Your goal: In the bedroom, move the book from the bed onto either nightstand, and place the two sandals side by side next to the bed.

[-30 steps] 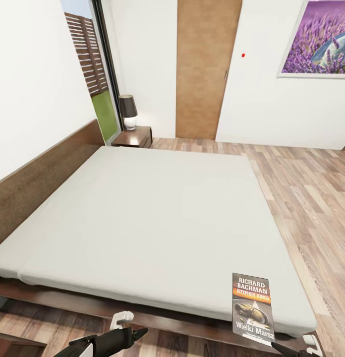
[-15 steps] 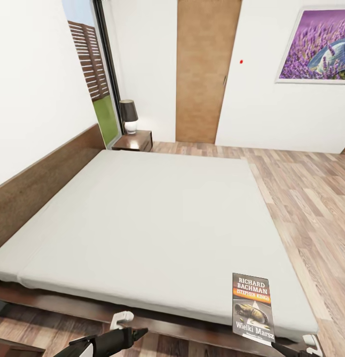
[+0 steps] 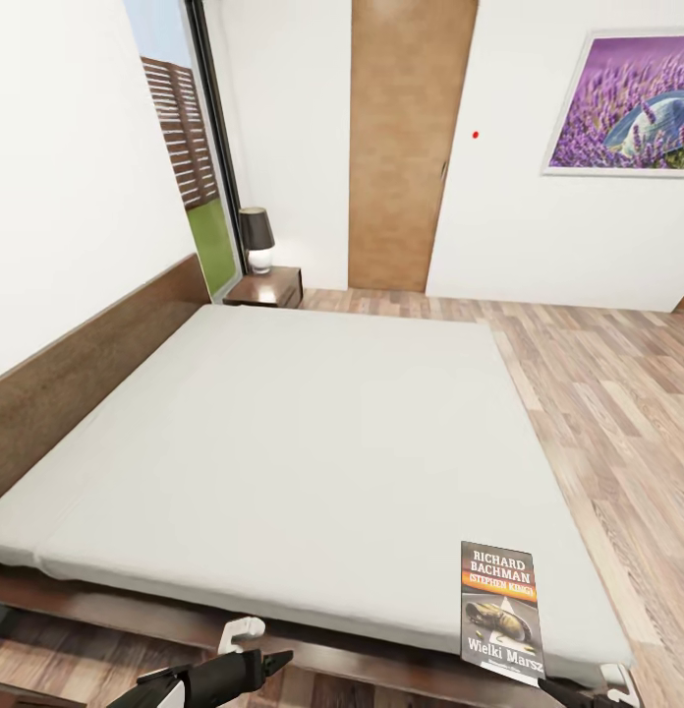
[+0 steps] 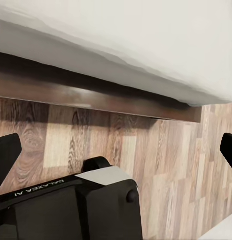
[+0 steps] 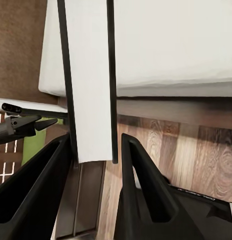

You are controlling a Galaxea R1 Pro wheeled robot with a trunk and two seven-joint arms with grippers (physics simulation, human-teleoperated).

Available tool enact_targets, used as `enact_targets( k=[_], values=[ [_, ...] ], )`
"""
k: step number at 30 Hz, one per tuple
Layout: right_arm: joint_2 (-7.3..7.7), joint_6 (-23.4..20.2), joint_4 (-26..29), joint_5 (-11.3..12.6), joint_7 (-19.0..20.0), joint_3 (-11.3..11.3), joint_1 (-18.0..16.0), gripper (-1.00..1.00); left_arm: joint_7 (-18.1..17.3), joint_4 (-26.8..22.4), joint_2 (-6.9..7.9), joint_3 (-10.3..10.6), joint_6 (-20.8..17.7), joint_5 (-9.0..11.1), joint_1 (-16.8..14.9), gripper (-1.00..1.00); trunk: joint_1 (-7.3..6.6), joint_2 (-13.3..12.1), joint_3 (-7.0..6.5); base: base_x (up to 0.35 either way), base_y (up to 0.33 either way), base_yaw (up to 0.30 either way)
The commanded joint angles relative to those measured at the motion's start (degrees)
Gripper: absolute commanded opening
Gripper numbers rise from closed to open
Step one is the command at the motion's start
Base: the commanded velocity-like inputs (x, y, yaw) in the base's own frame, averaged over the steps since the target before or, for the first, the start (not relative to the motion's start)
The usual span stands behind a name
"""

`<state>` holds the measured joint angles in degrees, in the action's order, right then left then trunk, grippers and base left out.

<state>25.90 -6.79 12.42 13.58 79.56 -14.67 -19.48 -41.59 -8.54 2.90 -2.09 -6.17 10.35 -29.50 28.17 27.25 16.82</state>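
Standing upright between the right end effector's (image 5: 98,150) two dark fingers, the book (image 3: 500,610) is pinched edge-on; the right wrist view shows its pale page edge (image 5: 88,75) rising from between the finger (image 5: 41,185) on one side and its partner pressed against the other side. From the head view the book's cover faces the camera, with the white "RICHARD BACHMAN" lettering, an orange strip and "Wielki Marsz" lower down, and it overlaps the near right corner of the bed (image 3: 303,433), directly above the right end effector (image 3: 578,696) at the bottom edge.

Compared with the earlier pictures, the book and both arms sit at the same places in the head view, while the room behind has slid down: the picture on the wall (image 3: 627,103), the tan door (image 3: 406,147) and the far nightstand (image 3: 268,290) with its lamp (image 3: 256,239) all appear lower, which is the camera tilting, not the things moving.

Off to the left of the held book, the left end effector (image 3: 273,661) hangs low in front of the bed's dark frame, over the plank floor (image 3: 617,374). In the left wrist view its fingertips (image 4: 6,152) stand spread wide apart with nothing between them.
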Motion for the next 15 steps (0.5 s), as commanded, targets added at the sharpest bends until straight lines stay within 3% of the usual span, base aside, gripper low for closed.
enact_targets(
  k=[1, 15],
  values=[
    [0.03, -0.59, -0.03, 0.49, 0.13, 0.26, -0.03, -1.0, -0.24, -0.04, 0.0, -0.2, -0.61, 0.29, -0.03, 1.0, 0.03, 0.08, -0.01, 0.0, 0.0, 0.0],
    [-0.13, -0.67, 0.05, 0.49, 0.17, 0.22, -0.03, -1.0, -0.24, -0.07, 0.0, -0.14, -0.6, 0.29, -0.03, 1.0, 0.03, 0.08, -1.3, 0.0, 0.0, 0.0]
  ],
)
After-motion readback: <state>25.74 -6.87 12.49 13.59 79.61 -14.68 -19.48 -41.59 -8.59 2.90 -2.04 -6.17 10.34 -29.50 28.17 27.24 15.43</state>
